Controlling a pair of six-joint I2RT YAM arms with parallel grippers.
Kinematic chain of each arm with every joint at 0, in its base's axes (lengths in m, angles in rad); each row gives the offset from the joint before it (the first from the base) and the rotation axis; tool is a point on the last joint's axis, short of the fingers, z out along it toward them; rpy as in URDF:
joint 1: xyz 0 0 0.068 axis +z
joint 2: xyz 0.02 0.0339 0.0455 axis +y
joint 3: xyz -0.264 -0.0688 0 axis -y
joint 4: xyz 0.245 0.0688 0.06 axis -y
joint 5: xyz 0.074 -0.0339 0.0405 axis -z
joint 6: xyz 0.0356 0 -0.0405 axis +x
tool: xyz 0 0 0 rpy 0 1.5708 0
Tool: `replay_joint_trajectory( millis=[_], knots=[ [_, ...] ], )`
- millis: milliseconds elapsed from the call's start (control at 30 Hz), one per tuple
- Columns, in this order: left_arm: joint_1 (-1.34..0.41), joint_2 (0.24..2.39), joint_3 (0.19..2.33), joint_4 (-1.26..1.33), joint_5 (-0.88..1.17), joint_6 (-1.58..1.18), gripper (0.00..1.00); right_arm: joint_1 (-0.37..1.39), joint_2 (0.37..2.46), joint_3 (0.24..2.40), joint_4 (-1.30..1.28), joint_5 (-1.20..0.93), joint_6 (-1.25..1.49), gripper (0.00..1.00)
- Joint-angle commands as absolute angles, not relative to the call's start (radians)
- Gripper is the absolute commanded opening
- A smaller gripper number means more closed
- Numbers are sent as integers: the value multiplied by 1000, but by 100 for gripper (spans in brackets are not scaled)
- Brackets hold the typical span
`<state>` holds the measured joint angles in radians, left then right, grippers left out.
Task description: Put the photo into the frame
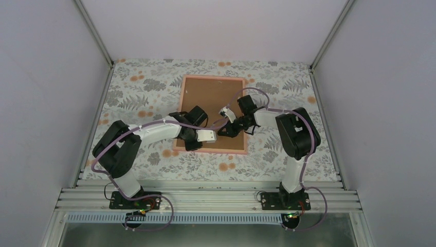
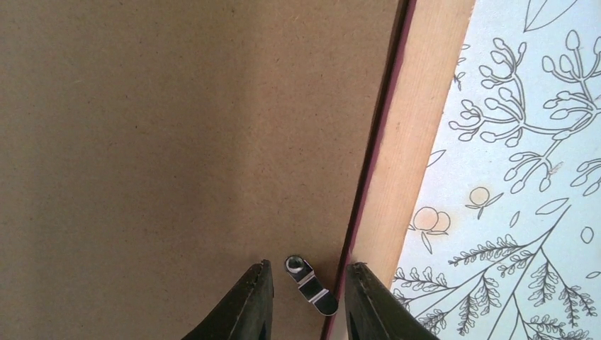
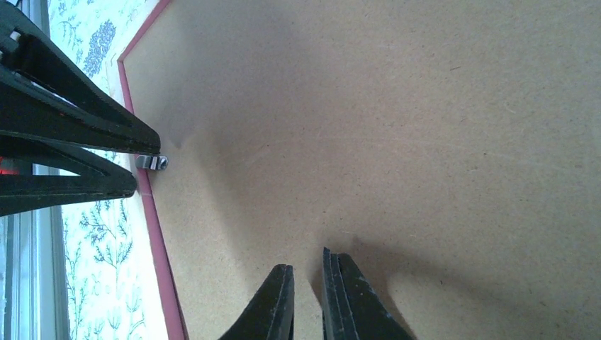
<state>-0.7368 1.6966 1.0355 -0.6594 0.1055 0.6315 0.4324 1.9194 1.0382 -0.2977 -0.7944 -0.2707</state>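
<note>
Left gripper (image 2: 309,265): stood part-open astride metal tab (image 2: 310,285) at frame (image 2: 418,127) edge, empty.
Right gripper (image 3: 307,261): was nearly closed, empty, over backing board (image 3: 425,142).

Bright, diffuse light casts soft, blurry shadows across the cardboard (image 3: 397,156).

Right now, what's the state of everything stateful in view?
frame: lying back side up.
backing board: seated inside the frame.
metal tab: turned in over the backing board.
left gripper: open, straddling the metal tab.
right gripper: shut, tips at the backing board.
photo: not visible.
</note>
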Motion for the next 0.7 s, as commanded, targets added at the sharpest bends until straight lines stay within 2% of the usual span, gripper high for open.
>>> replay_joint_trajectory(
  millis=[0,300,467,667],
  knots=[
    [-732,1708,975,-620,41,622,26,439,1970,1047,-362,-735,-306,12],
    [-713,1741,962,-639,29,641,17,438,1975,1052,-388,-711,-331,11],
    [-693,1765,985,-653,14,613,17,437,1973,1047,-394,-702,-346,11],
    [-698,1760,989,-688,-8,627,22,424,1981,1052,-393,-692,-348,11]
  ],
)
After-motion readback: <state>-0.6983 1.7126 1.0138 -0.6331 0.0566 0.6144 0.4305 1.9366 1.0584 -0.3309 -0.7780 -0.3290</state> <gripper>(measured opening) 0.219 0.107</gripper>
